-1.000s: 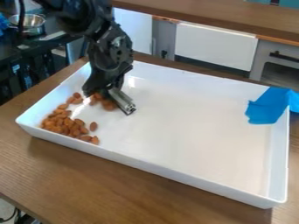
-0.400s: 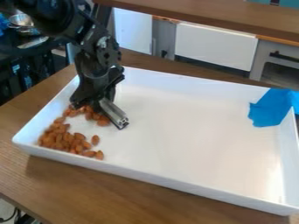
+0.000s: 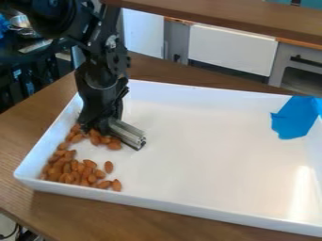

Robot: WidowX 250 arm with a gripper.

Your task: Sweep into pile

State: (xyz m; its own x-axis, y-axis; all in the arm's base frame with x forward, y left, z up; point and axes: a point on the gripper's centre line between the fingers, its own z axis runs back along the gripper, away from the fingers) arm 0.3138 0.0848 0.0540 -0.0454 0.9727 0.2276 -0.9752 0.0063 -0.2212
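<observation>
We see the brown wood-grained table [image 3: 56, 212] first, spreading under everything in the foreground. On it lies our wide, shallow white tray [image 3: 207, 155], its right end running out of view. The jointed black robot arm [image 3: 100, 75] comes in from the upper left and hangs down over the tray's left part. Behind the table we have a flat white panel [image 3: 232, 49], below a long brown wooden counter edge. The crumpled bright blue sheet [image 3: 294, 117] is draped over the tray's far right side.

Our black two-finger gripper [image 3: 102, 126] points down inside the tray, near its left wall, and is closed around the ribbed silver metal bar [image 3: 127, 133]. The bar slants out toward the tray's middle, low over the white floor.

The brown oval almonds [image 3: 75, 172] are all in the tray's left part: the bigger bunch fills the near left corner, and a smaller bunch sits right by the gripper and the bar. A few almonds lie along the left wall between the two bunches.
</observation>
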